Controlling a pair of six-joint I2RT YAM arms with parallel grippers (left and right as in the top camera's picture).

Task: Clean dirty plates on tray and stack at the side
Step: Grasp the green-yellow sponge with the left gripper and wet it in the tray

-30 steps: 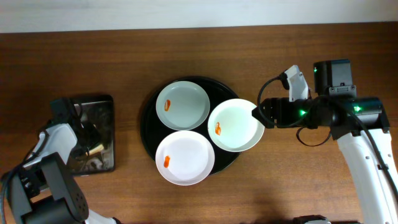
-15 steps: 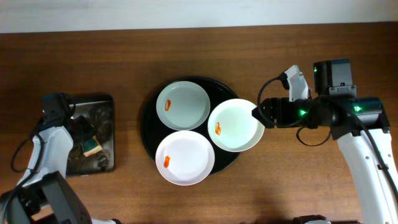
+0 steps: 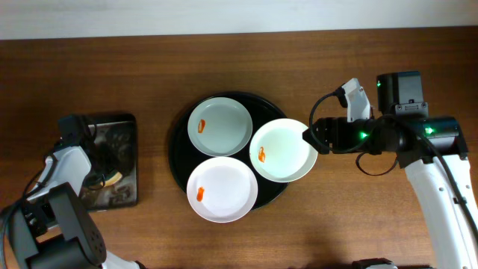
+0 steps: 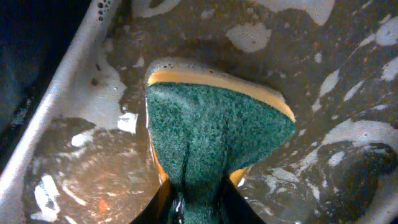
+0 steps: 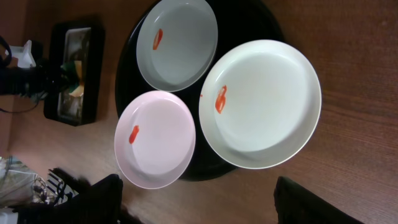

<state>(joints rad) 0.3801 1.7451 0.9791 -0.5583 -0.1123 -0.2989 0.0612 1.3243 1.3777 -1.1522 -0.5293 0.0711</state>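
Three dirty plates lie on the round black tray (image 3: 178, 153): a grey-green one (image 3: 219, 126) at the back, a pale one (image 3: 283, 150) on the right and a white one (image 3: 222, 190) in front. Each has an orange smear. My right gripper (image 3: 310, 139) is open and empty high above the table, clear of the right plate; its wrist view shows its fingers (image 5: 199, 202) spread above the table, with the plates (image 5: 261, 102) and the tray (image 5: 122, 81) beyond. My left gripper (image 4: 196, 202) is shut on a green and orange sponge (image 4: 211, 124) in foamy water.
The sponge (image 3: 113, 178) and my left gripper (image 3: 97, 173) are inside a small rectangular black tray (image 3: 123, 131) of soapy water at the table's left, also seen in the right wrist view (image 5: 74, 71). Bare wooden table lies right of the round tray, under my right arm.
My left arm swung a little to the left with the sponge and came back; the sponge stays in the soapy tray. My right arm and the plates have not moved.
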